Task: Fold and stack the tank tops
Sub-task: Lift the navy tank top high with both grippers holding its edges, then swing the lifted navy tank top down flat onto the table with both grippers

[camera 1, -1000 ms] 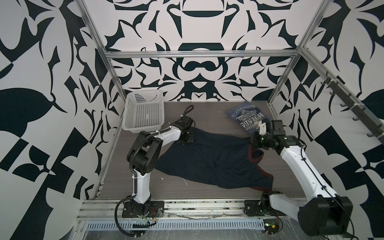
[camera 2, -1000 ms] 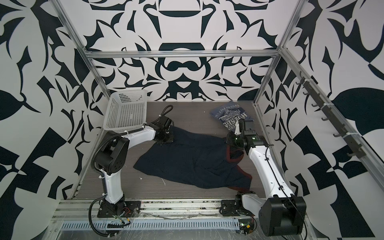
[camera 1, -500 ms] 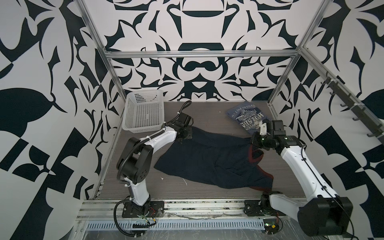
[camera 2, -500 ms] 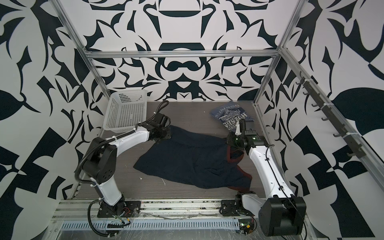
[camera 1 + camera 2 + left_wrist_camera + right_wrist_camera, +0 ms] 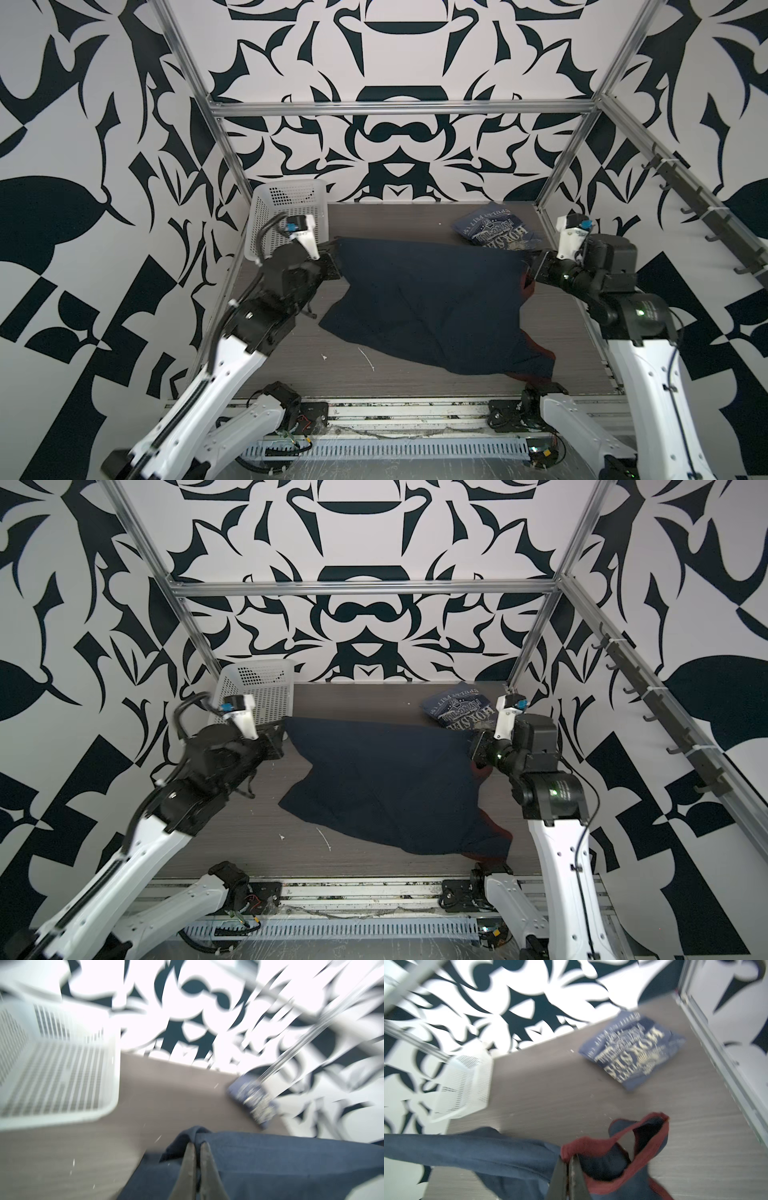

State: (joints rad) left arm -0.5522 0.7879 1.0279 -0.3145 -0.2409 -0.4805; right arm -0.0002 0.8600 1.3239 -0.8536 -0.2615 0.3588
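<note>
Left wrist view is showing the left pincer [image 5: 197, 1144] clenching a corner of the large navy cloth tank top with red trim [image 5: 428, 299], just beside the white perforated plastic basket [image 5: 286, 195]. The right pincer [image 5: 569, 1157] is gripping its red-trimmed edge, well apart from the basket. The top is hanging stretched between them, its lower part trailing on the grey surface [image 5: 395, 220]. Either thin pinch could be slipping loose under the stretch. The swinging cloth could be nudging the folded slate-blue printed tank top [image 5: 494, 228], which is lying far from the basket. Two tank tops, one basket, two pincers.
</note>
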